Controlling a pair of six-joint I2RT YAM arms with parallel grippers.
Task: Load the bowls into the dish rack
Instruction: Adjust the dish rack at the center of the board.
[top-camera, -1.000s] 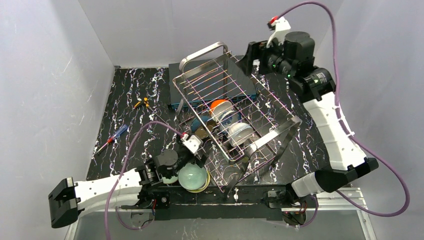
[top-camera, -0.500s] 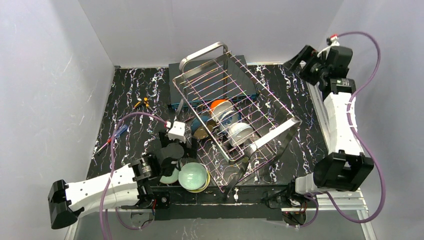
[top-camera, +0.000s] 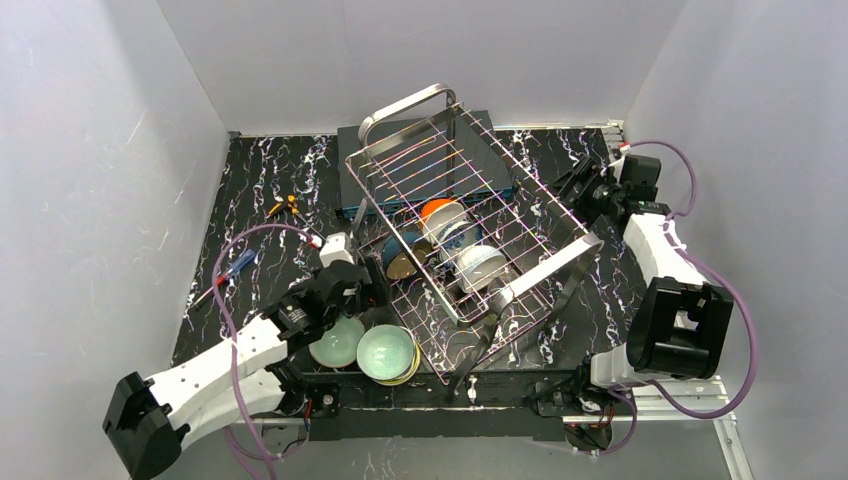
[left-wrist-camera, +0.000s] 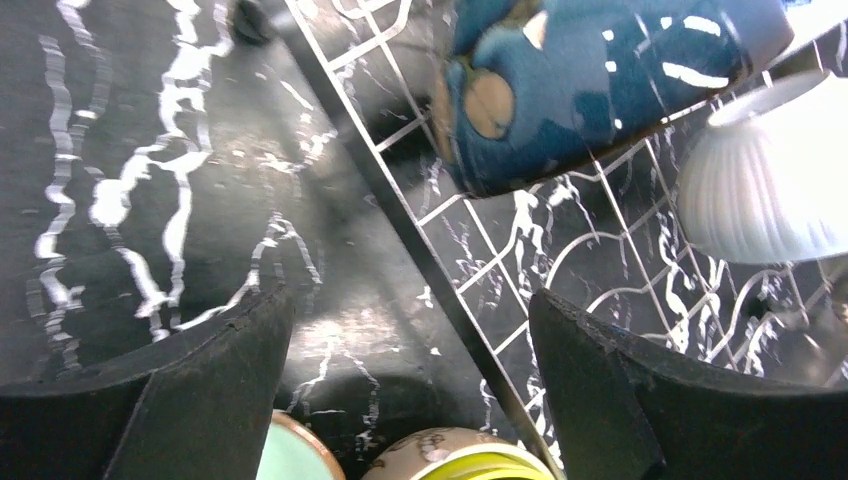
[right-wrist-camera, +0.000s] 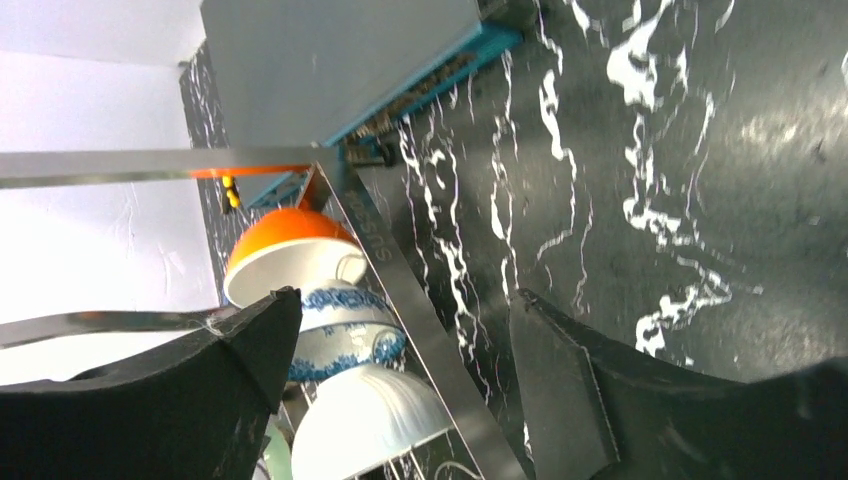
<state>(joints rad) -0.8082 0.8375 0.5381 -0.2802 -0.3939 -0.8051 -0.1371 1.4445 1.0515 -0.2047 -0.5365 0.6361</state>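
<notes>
Our left pincer is spread wide and holds nothing. It hangs over the bench at the near-left edge of the dish rack. Close by, a pale green bowl and a second green bowl sit on the bench outside the rack. Our right pincer is also spread and empty, at the rack's right side. Inside the rack we see an orange bowl, a blue-patterned bowl and a white bowl.

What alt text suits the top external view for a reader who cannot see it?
A steel wire dish rack sits diagonally on a black marbled table, with several bowls inside. Two pale green bowls lie outside its near left corner, beside the left arm; the right arm is folded at the right.
</notes>
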